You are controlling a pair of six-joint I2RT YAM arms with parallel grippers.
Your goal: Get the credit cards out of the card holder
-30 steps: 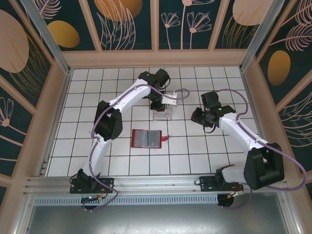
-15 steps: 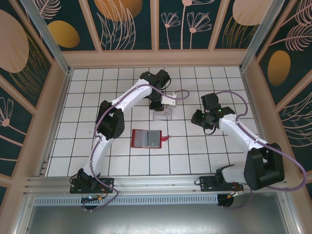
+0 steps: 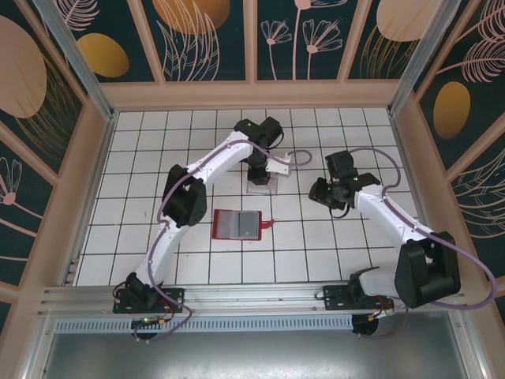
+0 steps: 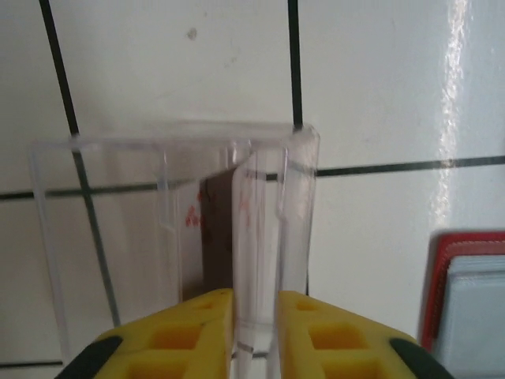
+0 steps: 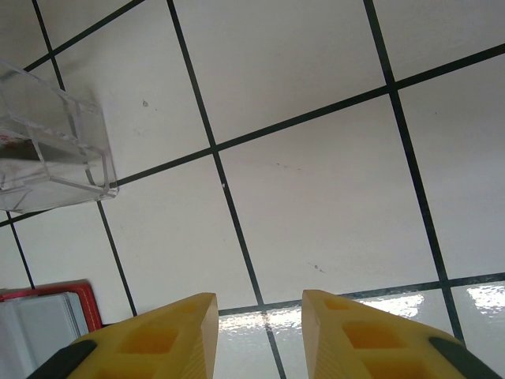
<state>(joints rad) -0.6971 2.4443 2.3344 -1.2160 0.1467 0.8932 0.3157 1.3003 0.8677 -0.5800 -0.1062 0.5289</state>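
Handling guess: thin, stiff, slippery; pinch by a free edge. Dark credit card (image 4: 217, 237) upright in clear stand (image 4: 298, 205), near red card holder (image 3: 237, 225) open on bench (image 3: 142, 158). Left gripper (image 4: 254, 316) jaws slightly parted at stand; right gripper (image 5: 260, 316) jaws parted, empty.

The left arm (image 3: 207, 166) stretches toward 1-2 o'clock, its left hand (image 4: 254, 296) showing fingers only narrowly apart. The right arm (image 3: 387, 209) bends toward 10 o'clock, the right hand (image 5: 259, 298) parted and empty.

Red card holder (image 3: 237, 225): one. Clear stand (image 3: 264, 188): one. Dark card (image 4: 217, 229) in stand: one discernible.
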